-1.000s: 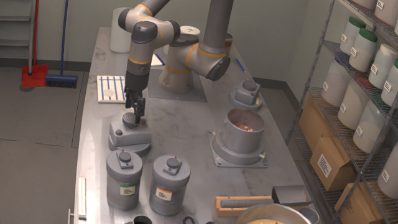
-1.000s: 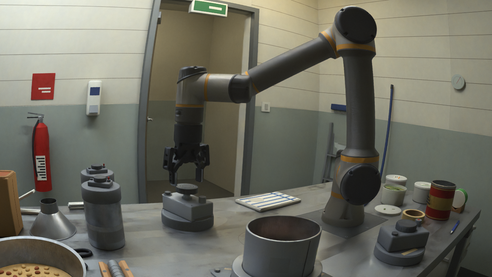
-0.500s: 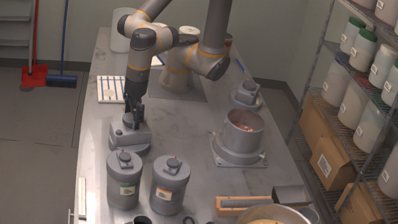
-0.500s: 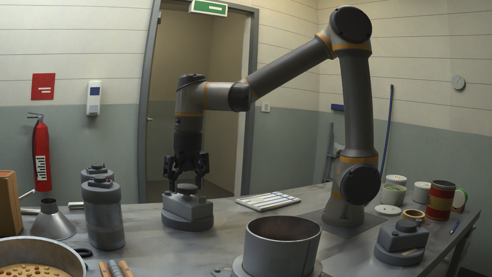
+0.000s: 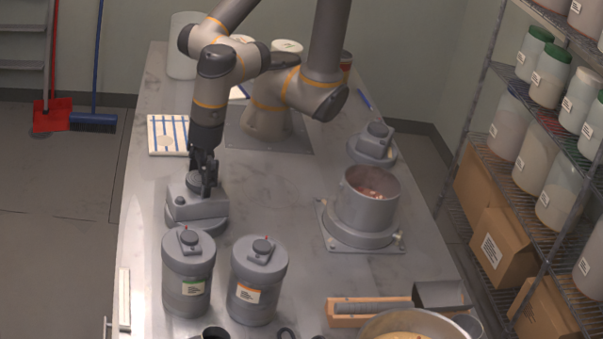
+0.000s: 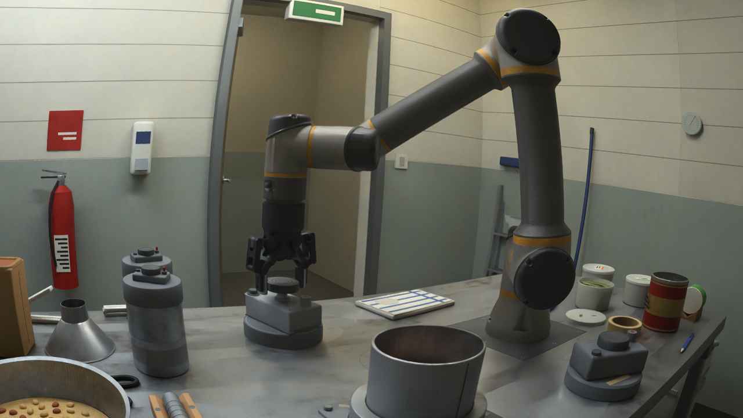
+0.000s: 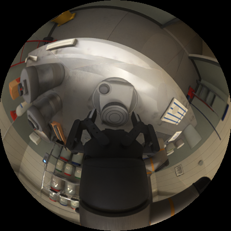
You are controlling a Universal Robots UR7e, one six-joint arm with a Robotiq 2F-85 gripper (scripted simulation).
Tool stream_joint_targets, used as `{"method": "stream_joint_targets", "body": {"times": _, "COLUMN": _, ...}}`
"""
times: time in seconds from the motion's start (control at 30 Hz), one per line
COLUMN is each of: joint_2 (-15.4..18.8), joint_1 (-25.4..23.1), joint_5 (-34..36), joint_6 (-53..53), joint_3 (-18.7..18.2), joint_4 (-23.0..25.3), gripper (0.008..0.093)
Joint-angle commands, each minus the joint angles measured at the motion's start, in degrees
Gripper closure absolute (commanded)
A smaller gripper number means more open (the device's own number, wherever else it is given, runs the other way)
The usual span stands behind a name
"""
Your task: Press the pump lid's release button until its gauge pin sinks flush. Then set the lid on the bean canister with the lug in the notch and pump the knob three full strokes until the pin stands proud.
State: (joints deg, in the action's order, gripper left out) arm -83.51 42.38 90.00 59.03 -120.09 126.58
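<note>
My gripper [image 5: 203,181] [image 6: 281,283] [image 7: 113,118] hangs straight down over a grey pump lid [image 5: 197,207] [image 6: 283,318] [image 7: 115,96] on the table's left side, its fingers on either side of the lid's round ribbed knob [image 5: 195,179] [image 6: 282,285] [image 7: 113,115]. A small round button [image 5: 179,200] [image 6: 305,300] [image 7: 104,88] sits on the lid's block beside the knob. The open bean canister [image 5: 367,200] [image 6: 423,371] stands on a square base plate to the right, with beans inside. A second pump lid [image 5: 373,143] [image 6: 607,366] lies behind the canister. The gripper is open and holds nothing.
Behind the work the arm's base [image 5: 268,117] [image 6: 519,317] stands on its plate, with a striped tile [image 5: 167,134] [image 6: 404,303] to its left. Two lidded canisters [image 5: 188,270] [image 5: 256,280] stand nearer than the pump lid. A wire shelf of jars [image 5: 551,117] lines the right side.
</note>
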Motion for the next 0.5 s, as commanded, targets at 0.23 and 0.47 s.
{"method": "stream_joint_targets", "body": {"times": 0.23, "joint_2": -0.02, "joint_1": 0.0, "joint_5": 0.0, "joint_6": 0.0, "joint_3": 0.02, "joint_4": 0.03, "gripper": 0.013}}
{"method": "stream_joint_targets", "body": {"times": 0.47, "joint_2": -0.02, "joint_1": 0.0, "joint_5": 0.0, "joint_6": 0.0, "joint_3": 0.01, "joint_4": 0.03, "gripper": 0.027}}
